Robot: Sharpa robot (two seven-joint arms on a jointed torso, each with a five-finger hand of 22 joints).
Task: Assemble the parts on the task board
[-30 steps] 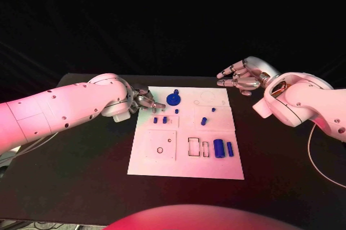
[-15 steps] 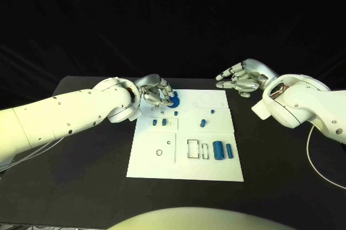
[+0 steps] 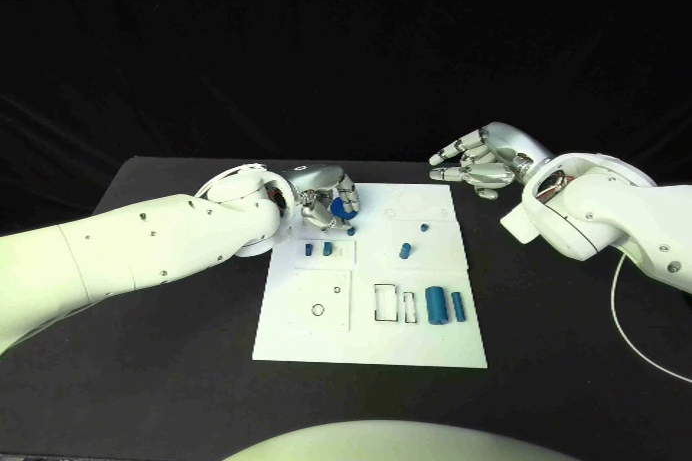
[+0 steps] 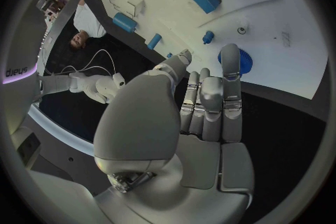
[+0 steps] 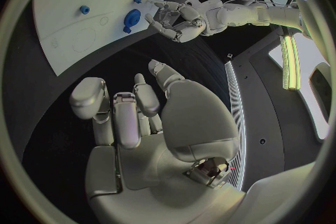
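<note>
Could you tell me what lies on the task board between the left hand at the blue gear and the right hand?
In the head view, between the left hand and the right hand, the task board is white with a small blue peg, a blue cylinder just below it and some faint outlines.

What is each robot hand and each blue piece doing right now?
Left hand: over the board's far left corner, fingers reaching down around the blue gear, grip unclear.
Right hand: holds nothing, fingers apart, off the board's far right corner.
Blue gear: flat on the task board.
Two blue cylinders: lying side by side on the board.
Small blue peg: lying on the board.
</note>
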